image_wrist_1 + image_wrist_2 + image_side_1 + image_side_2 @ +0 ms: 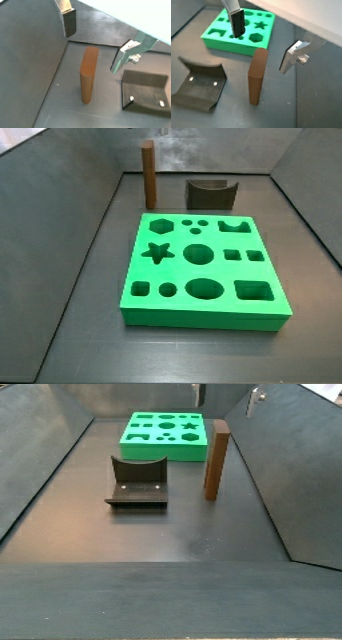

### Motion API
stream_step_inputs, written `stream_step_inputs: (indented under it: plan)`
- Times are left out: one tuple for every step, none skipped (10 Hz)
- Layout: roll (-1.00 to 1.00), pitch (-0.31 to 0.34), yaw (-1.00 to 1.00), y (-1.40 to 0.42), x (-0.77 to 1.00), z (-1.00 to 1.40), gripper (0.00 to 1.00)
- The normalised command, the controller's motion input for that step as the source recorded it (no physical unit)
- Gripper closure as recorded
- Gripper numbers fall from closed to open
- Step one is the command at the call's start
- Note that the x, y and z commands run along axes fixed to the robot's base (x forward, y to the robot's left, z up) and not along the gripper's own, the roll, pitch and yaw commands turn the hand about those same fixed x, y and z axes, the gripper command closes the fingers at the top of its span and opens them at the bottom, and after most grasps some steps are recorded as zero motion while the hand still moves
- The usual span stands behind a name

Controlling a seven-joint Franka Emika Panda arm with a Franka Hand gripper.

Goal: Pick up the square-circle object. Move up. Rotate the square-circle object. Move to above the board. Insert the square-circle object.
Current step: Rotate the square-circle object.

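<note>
The square-circle object is a tall, narrow brown block standing upright on the dark floor, seen in both wrist views (87, 75) (256, 75) and in both side views (150, 176) (214, 459). Its notched end does not show. The bright green board (238, 30) (201, 268) (163, 434) lies flat beside it, with star, hexagon, round and square holes. My gripper (95, 42) (263, 40) (227, 396) is open and empty above the block's top. One finger (69, 22) and the other finger (123, 57) stand to either side of the block and touch nothing.
The dark fixture (147, 90) (201, 85) (209, 194) (136, 481) stands on the floor next to the brown block, near the board's short end. Grey sloping walls (40, 474) enclose the floor on all sides.
</note>
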Motion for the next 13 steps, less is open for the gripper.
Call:
stream_step_inputs:
  plan:
    - [0.0, 0.009, -1.0, 0.03, 0.04, -0.03, 0.0]
    - [0.0, 0.01, -1.0, 0.03, 0.04, -0.03, 0.0]
    - [0.0, 0.011, -1.0, 0.03, 0.04, -0.03, 0.0]
    - [0.0, 0.011, -1.0, 0.03, 0.04, -0.03, 0.0]
    - [0.0, 0.012, -1.0, 0.03, 0.04, -0.03, 0.0]
    - [0.0, 0.014, -1.0, 0.03, 0.04, -0.03, 0.0]
    - [0.0, 0.016, -1.0, 0.03, 0.04, -0.03, 0.0]
    - [0.0, 0.018, -1.0, 0.03, 0.04, -0.03, 0.0]
    - [0.01, 0.021, -1.0, 0.03, 0.04, -0.03, 0.0]
    - [0.01, 0.026, -1.0, 0.03, 0.04, -0.03, 0.0]
    - [0.01, 0.032, -1.0, 0.03, 0.04, -0.03, 0.0]
    - [0.01, 0.033, -0.78, 0.03, 0.04, -0.03, 0.0]
    - [0.01, 0.032, -0.47, 0.03, 0.04, -0.03, 0.0]
